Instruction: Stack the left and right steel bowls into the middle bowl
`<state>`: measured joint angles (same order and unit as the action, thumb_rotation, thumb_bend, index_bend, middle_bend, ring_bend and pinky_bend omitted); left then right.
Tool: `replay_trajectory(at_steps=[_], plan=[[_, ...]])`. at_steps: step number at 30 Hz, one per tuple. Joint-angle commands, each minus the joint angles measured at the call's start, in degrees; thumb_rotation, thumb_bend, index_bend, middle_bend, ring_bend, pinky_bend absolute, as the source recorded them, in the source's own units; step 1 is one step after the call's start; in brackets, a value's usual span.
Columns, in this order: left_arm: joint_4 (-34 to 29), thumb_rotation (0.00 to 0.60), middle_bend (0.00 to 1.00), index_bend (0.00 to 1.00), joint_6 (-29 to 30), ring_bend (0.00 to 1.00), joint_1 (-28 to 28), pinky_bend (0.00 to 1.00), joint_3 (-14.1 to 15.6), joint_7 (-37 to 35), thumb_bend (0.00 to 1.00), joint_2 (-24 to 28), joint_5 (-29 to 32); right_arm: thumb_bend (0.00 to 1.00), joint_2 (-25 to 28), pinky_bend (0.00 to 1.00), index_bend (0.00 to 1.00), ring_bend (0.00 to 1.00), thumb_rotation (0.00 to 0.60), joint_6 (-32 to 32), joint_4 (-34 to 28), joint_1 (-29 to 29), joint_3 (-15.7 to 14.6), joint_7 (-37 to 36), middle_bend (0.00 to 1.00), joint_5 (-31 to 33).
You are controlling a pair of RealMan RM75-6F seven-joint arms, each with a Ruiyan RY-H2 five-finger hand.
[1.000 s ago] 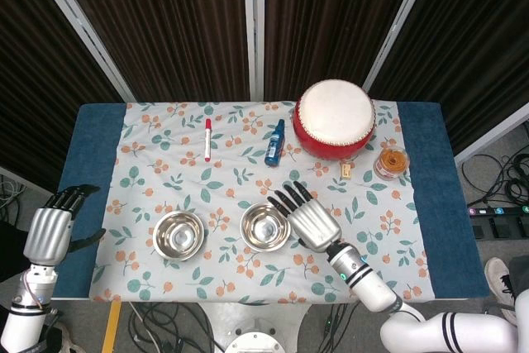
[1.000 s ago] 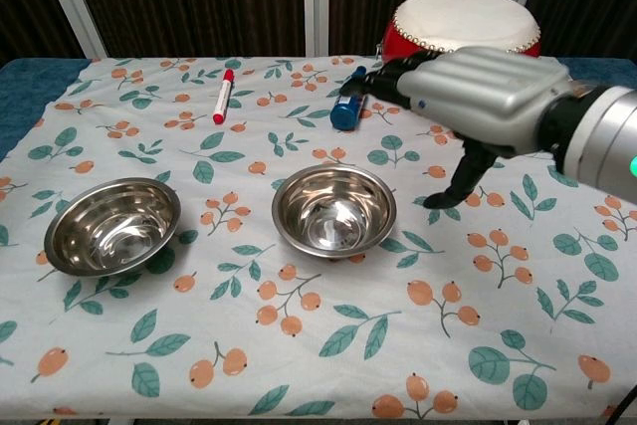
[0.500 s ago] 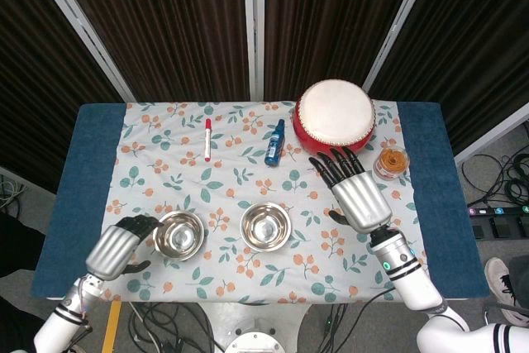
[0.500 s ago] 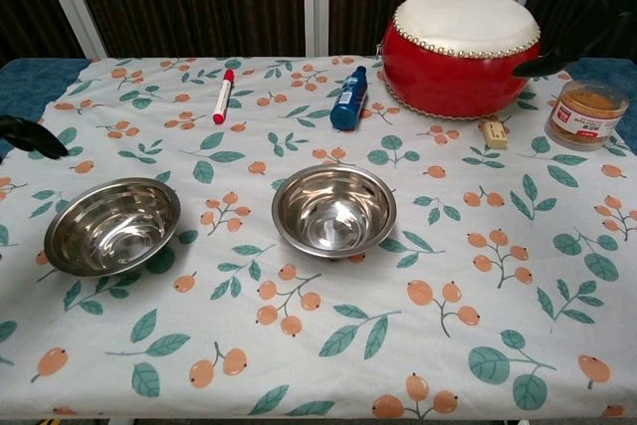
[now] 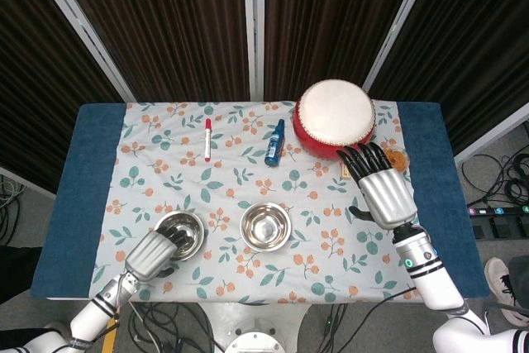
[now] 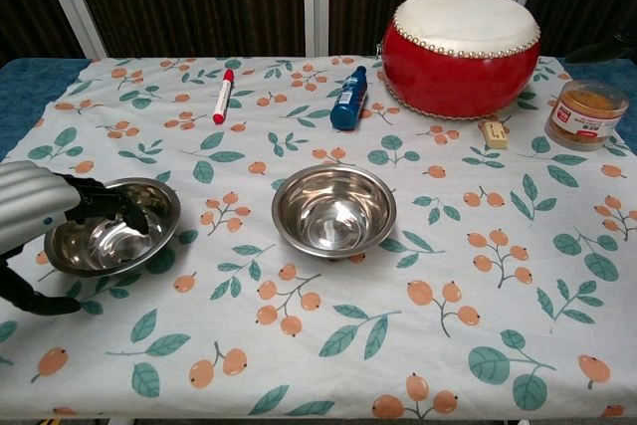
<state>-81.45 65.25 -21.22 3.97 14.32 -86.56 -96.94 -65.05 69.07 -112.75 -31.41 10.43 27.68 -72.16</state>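
L hand (image 6: pixel 40 211) at left shiny steel bowl (image 6: pixel 111 226), near table edge.
Fingers curl over its rim, thumb below; firm grip unclear. R hand (image 5: pixel 382 188) spread, empty, w/ red drum beside.

Two shiny steel bowls are seen on the flowered cloth (image 6: pixel 398 365), both upright. The middle bowl (image 6: pixel 334 210) is set near the cloth's middle, and nothing is seen inside it. The left bowl (image 6: pixel 111 227) is set near the cloth's left edge, apart from the middle bowl.
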Motion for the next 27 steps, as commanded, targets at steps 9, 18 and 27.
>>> replay_trajectory(at_steps=[9,18,27], plan=[[3.9,0.6,0.54,0.49,-0.7,0.48,-0.6,0.55,-1.4,1.1,0.22,-3.2,3.9,0.03,0.4,0.0,0.03,0.0,0.6,-1.0,1.7,0.3,-0.4,-2.3,0.07,0.3],[5.5,0.6,0.68,0.64,0.4,0.62,-1.1,0.67,-1.5,2.3,0.3,-4.9,3.8,0.03,0.5,0.0,0.03,0.0,0.6,-1.2,2.4,0.3,-0.5,-2.8,0.07,0.9],[6.2,0.6,0.73,0.7,2.5,0.67,-1.5,0.73,-1.1,3.3,0.33,-5.6,2.3,0.03,0.6,0.0,0.01,0.0,0.6,-1.2,2.9,0.6,-0.6,-3.6,0.07,1.1]])
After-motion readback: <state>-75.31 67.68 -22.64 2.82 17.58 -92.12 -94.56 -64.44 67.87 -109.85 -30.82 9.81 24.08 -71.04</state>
